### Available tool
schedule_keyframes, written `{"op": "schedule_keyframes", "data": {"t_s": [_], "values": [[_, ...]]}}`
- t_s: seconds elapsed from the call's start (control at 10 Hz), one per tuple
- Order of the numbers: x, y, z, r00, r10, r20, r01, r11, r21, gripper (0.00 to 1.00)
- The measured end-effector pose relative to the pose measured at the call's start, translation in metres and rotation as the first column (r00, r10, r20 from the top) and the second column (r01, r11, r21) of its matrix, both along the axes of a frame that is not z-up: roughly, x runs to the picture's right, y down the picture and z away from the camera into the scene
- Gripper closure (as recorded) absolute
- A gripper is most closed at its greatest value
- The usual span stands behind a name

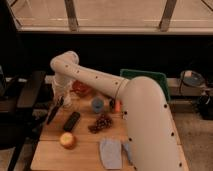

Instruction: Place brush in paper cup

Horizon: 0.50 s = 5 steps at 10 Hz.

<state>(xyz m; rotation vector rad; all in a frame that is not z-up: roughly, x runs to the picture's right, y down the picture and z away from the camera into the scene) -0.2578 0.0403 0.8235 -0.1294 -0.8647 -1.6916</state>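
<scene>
My gripper (58, 103) hangs from the white arm over the back left part of the wooden table (80, 150). It is shut on the brush (53, 113), a slim dark stick. The brush slants down and to the left from the fingers, with its lower end over the table's left edge. The paper cup does not stand out. A pale shape close under my white wrist, right of the brush, cannot be told apart from the arm.
A red bowl (82, 89) sits behind the gripper, with a small blue cup (97, 104) and an orange item (117, 106) to the right. A black bar (71, 121), grapes (102, 121), an apple (67, 140) and blue-grey cloths (110, 152) lie nearer. A green bin (146, 80) stands at the back right.
</scene>
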Motion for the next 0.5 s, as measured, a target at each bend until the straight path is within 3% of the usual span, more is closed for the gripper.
{"op": "schedule_keyframes", "data": {"t_s": [0.1, 0.5], "values": [[-0.0001, 0.0007, 0.0022, 1.000, -0.001, -0.002, 0.001, 1.0000, -0.005, 0.77], [0.0056, 0.0034, 0.0102, 1.000, 0.005, -0.022, -0.005, 0.9997, -0.025, 0.37]]}}
